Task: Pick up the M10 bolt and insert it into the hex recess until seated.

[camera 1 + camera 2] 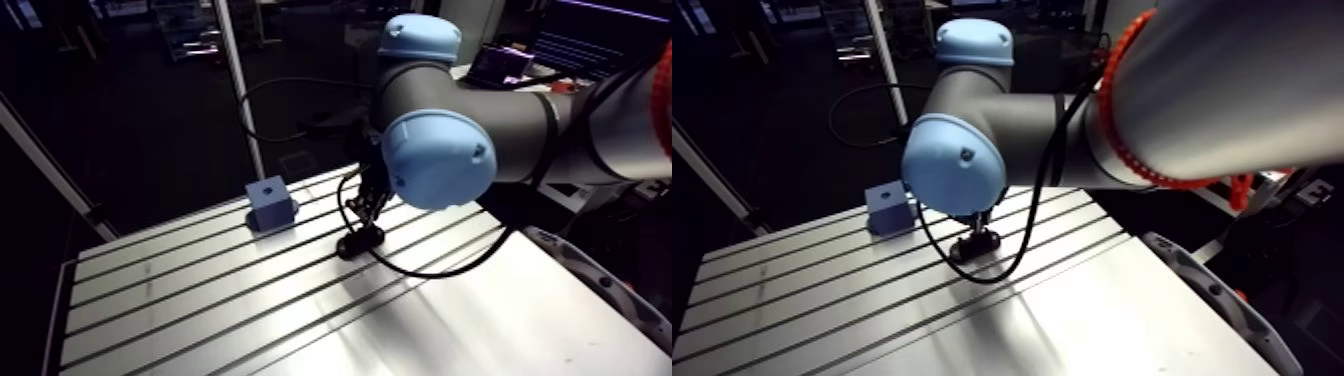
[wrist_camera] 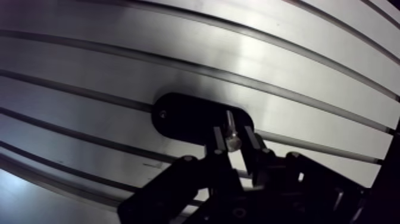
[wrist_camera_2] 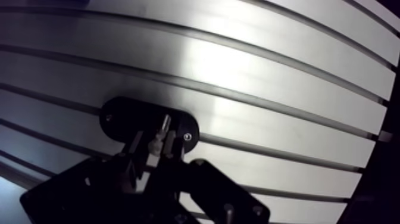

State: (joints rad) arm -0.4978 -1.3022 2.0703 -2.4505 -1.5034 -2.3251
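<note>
Item: small bright-steel M10 bolt point(image 2: 231, 130), upright in a black oval holder plate point(image 2: 184, 116) on the slotted aluminium desk point(image 2: 286, 77). Black two-finger gripper point(image 2: 233, 140): jaws drawn narrow against the bolt's two sides, apparently gripping it. Handling, judged: rigid, light, smooth, likely slippery; hold the upper shank squarely. Destination: blue cubic block point(image 1: 270, 205), well apart, dark recess point(image 1: 268, 187) on top
</note>
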